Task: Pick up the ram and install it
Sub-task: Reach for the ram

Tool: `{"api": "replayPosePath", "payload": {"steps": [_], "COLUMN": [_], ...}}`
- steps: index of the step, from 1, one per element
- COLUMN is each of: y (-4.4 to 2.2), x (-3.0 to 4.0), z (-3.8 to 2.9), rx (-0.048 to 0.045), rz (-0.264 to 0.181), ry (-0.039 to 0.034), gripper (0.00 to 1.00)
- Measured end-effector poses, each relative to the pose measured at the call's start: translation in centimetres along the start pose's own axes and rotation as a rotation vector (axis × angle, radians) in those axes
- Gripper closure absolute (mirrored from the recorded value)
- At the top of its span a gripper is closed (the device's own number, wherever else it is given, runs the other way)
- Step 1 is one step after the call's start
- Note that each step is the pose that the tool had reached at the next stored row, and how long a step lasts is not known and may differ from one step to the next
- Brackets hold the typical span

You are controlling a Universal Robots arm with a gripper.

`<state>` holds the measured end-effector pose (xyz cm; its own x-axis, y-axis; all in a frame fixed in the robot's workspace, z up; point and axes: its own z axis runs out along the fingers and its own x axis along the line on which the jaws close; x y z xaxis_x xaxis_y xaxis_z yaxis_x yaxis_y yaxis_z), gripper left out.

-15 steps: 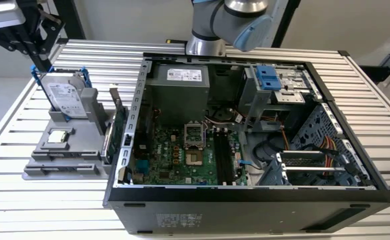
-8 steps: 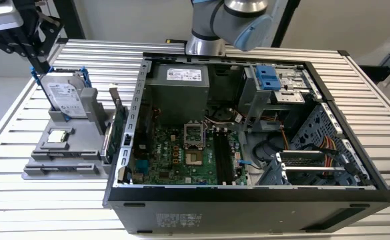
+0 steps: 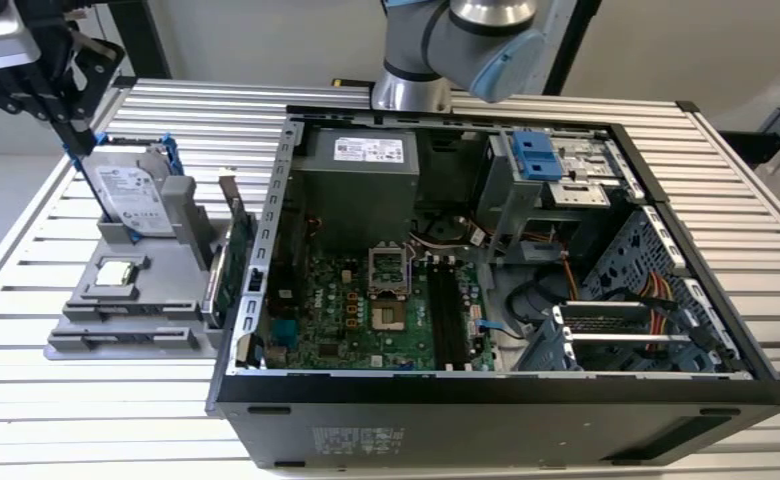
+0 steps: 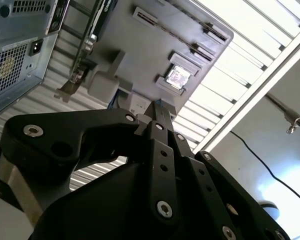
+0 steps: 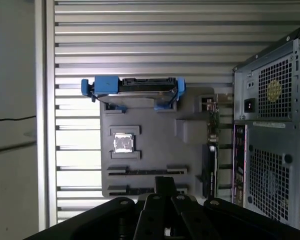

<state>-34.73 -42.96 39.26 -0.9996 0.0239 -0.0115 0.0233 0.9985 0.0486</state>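
Observation:
My gripper (image 3: 81, 140) hangs shut high over the table's far corner at the exterior view's left, just above and behind the grey parts holder (image 3: 123, 335). Its black fingers close together in both wrist views (image 5: 165, 181) (image 4: 159, 107), with nothing visible between them. The first wrist view looks straight down on the holder (image 5: 155, 150), whose two long narrow ram sticks show as dark lines. The ram is still in the holder. The motherboard's black slots (image 3: 441, 310) lie inside the open computer case (image 3: 497, 390).
On the holder stand a silver hard drive with blue rails (image 3: 137, 200) (image 5: 135, 87), a processor chip (image 3: 119, 272) (image 5: 123, 143) and a green expansion card (image 3: 237, 265) on edge beside the case. The case's rear wall (image 5: 270, 135) stands close to the holder. The table is slatted metal.

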Motion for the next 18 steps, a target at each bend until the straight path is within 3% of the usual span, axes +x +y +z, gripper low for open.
{"api": "replayPosePath", "payload": {"steps": [7, 18], "y": [-0.77, -2.60], "x": [-0.04, -0.08], "z": [-0.04, -0.13], "rx": [0.0001, 0.0002], "rz": [0.000, 0.000], "ry": [0.0037, 0.0069], "gripper": [1.00, 1.00]}}
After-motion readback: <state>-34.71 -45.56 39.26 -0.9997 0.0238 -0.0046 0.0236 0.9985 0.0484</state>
